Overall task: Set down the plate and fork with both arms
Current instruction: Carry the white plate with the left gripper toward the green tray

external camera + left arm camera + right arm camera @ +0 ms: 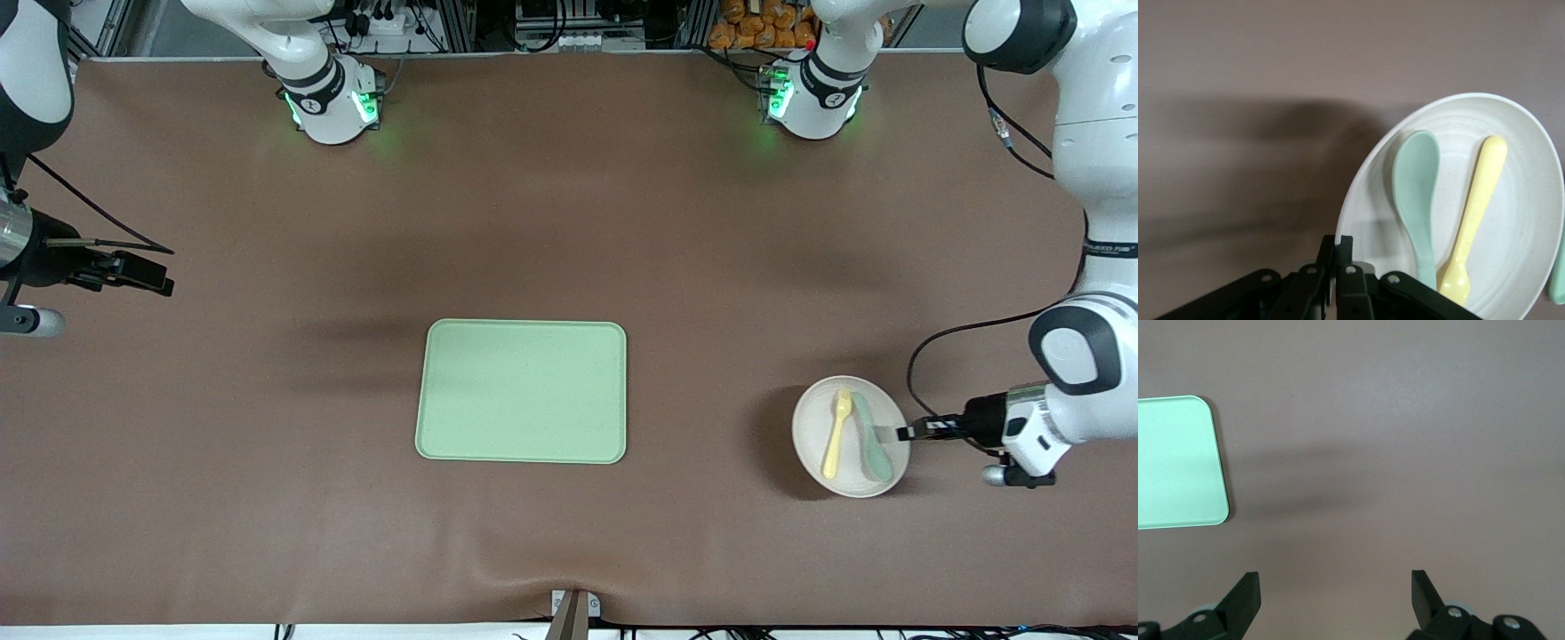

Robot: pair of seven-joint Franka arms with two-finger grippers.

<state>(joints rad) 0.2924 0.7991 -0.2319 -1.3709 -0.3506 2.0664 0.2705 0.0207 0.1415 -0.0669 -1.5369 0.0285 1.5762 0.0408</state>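
Note:
The off-white plate (pixel 811 437) is held up above the table toward the left arm's end, beside the green tray. The pale-yellow fork (pixel 836 435) and a teal-green spoon (pixel 870 439) lie side by side in it. My left gripper (pixel 900 434) is shut on the plate's rim, at the edge away from the tray. The left wrist view shows the plate (pixel 1531 220), the fork (pixel 1475 213) and the spoon (pixel 1417 193), with the left gripper (pixel 1337 244) pinching the rim. My right gripper (pixel 169 269) is open and empty over bare table at the right arm's end; it also shows in the right wrist view (pixel 1335 583).
The rectangular light-green tray (pixel 522 391) lies in the middle of the table with nothing on it; its corner shows in the right wrist view (pixel 1178 463). A dark shadow falls on the brown mat between plate and tray.

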